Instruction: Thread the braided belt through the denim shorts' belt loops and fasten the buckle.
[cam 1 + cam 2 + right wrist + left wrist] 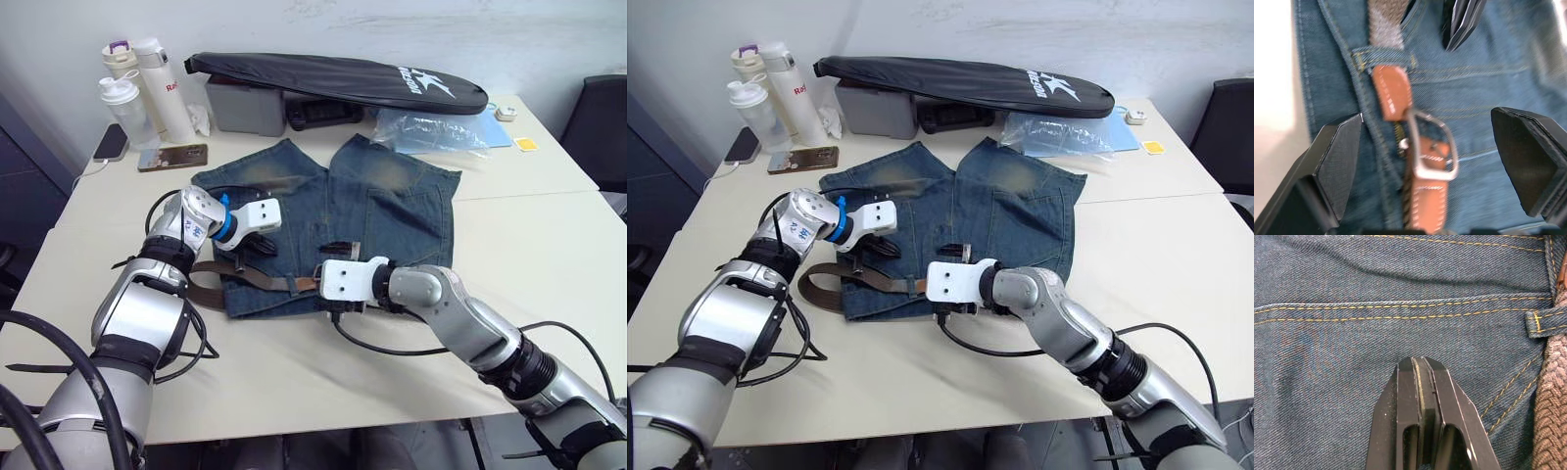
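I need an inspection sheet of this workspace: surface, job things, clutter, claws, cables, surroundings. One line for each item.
Surface: pale table, made of joined tops.
Job's things: denim shorts lie flat; braided belt runs along the waistband, under a belt loop; buckle lies on the denim between the right claw's fingers.
Clutter: black zipped bag, grey box, three bottles, two phones, plastic bag.
Grippers: left claw shut, over the denim; right claw open around the buckle.
Cables: black robot cables over the table edge.
Surroundings: white wall, dark chair.
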